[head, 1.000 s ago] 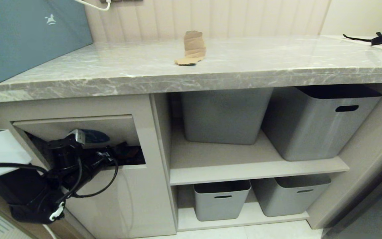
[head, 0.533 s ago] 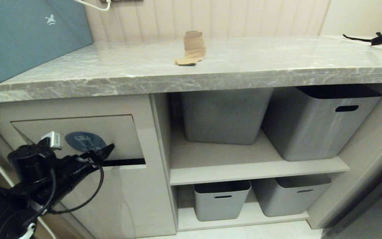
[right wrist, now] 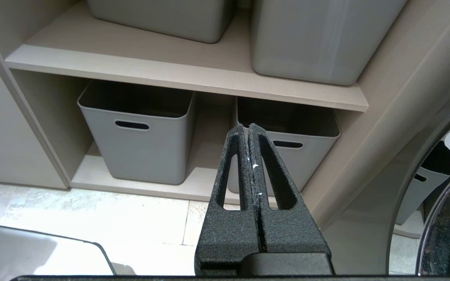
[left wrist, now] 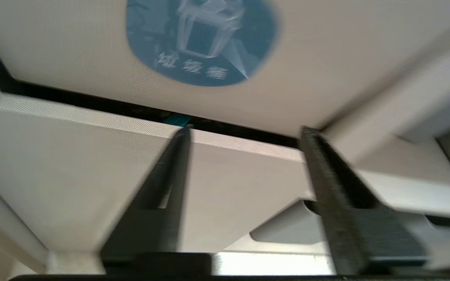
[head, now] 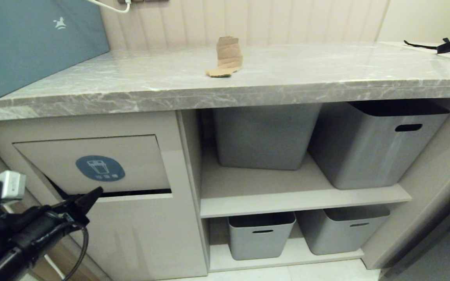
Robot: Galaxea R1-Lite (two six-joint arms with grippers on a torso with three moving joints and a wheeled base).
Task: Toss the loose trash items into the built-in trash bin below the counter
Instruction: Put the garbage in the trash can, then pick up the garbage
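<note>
Left tool [head: 88, 197] out of the bin slot since a second ago, fingers apart, empty. Flap [head: 92, 166] swung nearly shut, dark gap just ahead of the tool tips; likely one scrap dropped. Bench [head: 287, 84] edge overhangs above the tool, so retreat before rising. Brown scrap [head: 225, 58] far up-right. Right tool [right wrist: 250, 128] parked together by the grey bins [right wrist: 139, 144].
</note>
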